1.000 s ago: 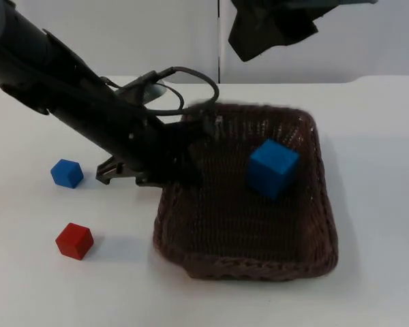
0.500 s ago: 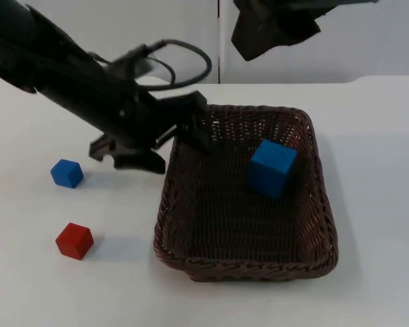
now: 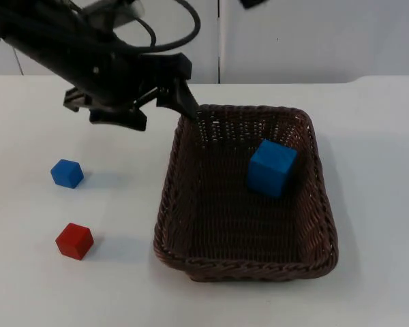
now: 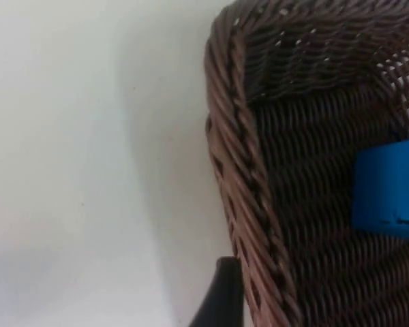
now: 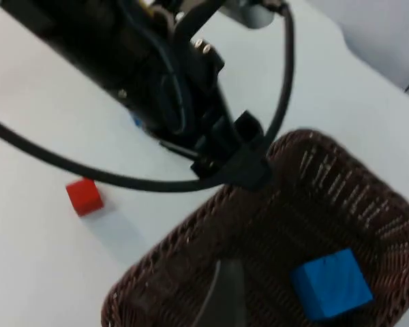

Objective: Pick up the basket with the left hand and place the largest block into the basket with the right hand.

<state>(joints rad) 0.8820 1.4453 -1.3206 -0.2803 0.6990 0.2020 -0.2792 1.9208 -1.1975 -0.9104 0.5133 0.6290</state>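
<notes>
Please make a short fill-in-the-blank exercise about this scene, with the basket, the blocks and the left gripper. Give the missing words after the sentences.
1. The large blue block lies inside the ______.
2. On the white table, outside the basket, sit a small blue block and a small ______ block.
3. The left gripper is beside the basket's far ______ corner in the top view.

Missing words: basket; red; left

Basket [image 3: 245, 269] on the tabletop [image 3: 382, 170], with a big block [image 3: 272, 167] in it.
Two small blocks lie left of the basket, one [image 3: 67, 173] behind the other [image 3: 74, 240]. The left claw [image 3: 180, 102] hangs just above the basket's back left corner.
</notes>
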